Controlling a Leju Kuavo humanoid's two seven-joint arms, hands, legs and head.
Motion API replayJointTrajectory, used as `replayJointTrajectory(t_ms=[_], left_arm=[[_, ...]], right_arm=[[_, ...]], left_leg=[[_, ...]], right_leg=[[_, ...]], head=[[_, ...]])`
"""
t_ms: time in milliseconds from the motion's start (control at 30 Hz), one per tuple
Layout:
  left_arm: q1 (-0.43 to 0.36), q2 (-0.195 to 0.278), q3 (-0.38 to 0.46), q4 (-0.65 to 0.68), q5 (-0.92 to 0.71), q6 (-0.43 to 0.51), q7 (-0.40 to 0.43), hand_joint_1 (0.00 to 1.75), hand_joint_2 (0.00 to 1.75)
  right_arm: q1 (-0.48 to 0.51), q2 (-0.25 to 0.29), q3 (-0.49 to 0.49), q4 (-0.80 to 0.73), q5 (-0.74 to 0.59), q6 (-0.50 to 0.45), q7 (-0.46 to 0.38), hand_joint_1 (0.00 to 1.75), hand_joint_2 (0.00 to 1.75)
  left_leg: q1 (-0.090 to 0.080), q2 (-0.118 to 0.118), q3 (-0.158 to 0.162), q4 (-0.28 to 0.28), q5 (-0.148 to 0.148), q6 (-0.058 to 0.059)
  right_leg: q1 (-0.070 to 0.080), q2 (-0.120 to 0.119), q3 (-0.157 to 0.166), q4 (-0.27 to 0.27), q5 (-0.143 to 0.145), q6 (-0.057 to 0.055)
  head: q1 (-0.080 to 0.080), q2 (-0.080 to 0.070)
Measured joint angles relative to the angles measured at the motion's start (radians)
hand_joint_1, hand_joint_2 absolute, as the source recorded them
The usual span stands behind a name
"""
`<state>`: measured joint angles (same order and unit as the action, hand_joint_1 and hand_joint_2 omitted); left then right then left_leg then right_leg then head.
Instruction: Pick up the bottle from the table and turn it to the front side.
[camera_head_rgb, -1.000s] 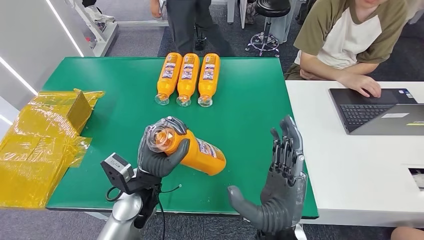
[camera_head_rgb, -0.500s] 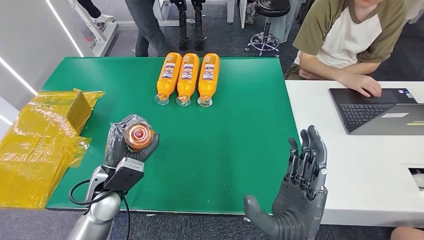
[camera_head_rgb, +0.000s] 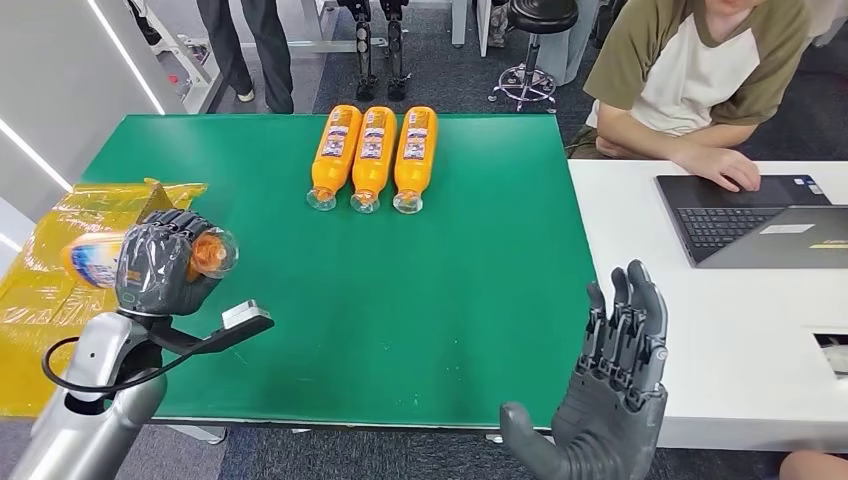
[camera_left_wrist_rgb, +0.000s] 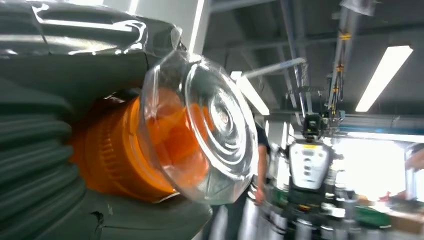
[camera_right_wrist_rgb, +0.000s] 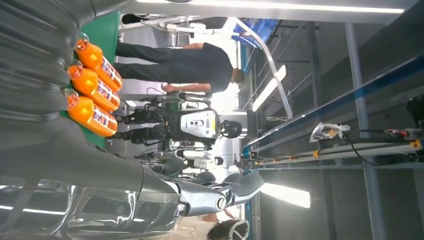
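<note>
Green desk (camera_head_rgb: 450, 270) is filling the middle of the head view, with a white desk (camera_head_rgb: 700, 340) at the right where a person (camera_head_rgb: 700, 70) is sitting at a laptop (camera_head_rgb: 760, 220). Three orange bottles (camera_head_rgb: 375, 155) are lying side by side at the upper middle of the frame, caps toward the robot.

At the left of the frame the left hand (camera_head_rgb: 160, 262) is grasping the bottle (camera_head_rgb: 95, 258) around its neck end, lifted off the desk and lying about level, the clear cap pointing right and the labelled body sticking out to the left over the yellow wrapping (camera_head_rgb: 50, 330). In the left wrist view the cap (camera_left_wrist_rgb: 210, 125) is sitting between the thumb and the darker fingers.

The pick-up seems done and the turning is in hand. I judge that the next move calls for rolling the wrist until the front label is facing forward, with a firm grip so the bottle is not slipping.

The right hand (camera_head_rgb: 610, 385) is waiting at the lower right, released, fingers pointing up and apart, holding nothing.
</note>
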<state>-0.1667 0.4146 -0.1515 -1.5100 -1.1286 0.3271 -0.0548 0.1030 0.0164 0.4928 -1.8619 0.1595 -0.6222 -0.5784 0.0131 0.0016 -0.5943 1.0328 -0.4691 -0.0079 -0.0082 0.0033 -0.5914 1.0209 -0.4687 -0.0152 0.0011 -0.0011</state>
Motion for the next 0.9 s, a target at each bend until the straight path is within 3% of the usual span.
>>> replayJointTrajectory(t_ms=[267, 500, 667, 900], left_arm=[[-0.052, 0.227, -0.004, 0.066, -0.005, -0.193, -0.007, 1.75, 1.75], [-0.072, 0.355, -0.048, 0.160, 0.029, -0.322, -0.045, 1.75, 1.75], [-0.126, 0.383, -0.107, 0.272, 0.039, -0.399, -0.092, 1.75, 1.75], [-0.349, 0.324, -0.277, 0.611, 0.009, -0.483, -0.236, 1.75, 1.75]], right_arm=[[0.005, -0.016, 0.013, 0.000, -0.031, -0.003, -0.016, 0.00, 1.75], [0.010, -0.031, 0.024, 0.001, -0.055, 0.023, -0.024, 0.00, 1.75], [0.009, -0.040, 0.035, 0.004, -0.065, 0.037, -0.027, 0.00, 1.75], [-0.005, -0.042, 0.044, 0.013, -0.072, 0.052, -0.014, 0.00, 1.75]], left_leg=[[0.001, 0.002, 0.000, 0.000, 0.000, -0.001], [0.001, 0.002, 0.000, 0.000, 0.000, -0.001], [0.001, 0.002, 0.000, 0.000, 0.000, -0.001], [0.001, 0.000, -0.001, 0.000, 0.002, -0.003]], right_leg=[[0.001, 0.002, -0.001, 0.000, 0.001, -0.001], [0.001, 0.002, -0.002, 0.000, 0.000, -0.001], [0.001, 0.002, -0.001, 0.000, 0.000, -0.001], [0.001, 0.000, -0.001, 0.000, 0.002, -0.002]], head=[[0.000, 0.000], [0.000, 0.000], [0.000, 0.000], [0.000, 0.000]])
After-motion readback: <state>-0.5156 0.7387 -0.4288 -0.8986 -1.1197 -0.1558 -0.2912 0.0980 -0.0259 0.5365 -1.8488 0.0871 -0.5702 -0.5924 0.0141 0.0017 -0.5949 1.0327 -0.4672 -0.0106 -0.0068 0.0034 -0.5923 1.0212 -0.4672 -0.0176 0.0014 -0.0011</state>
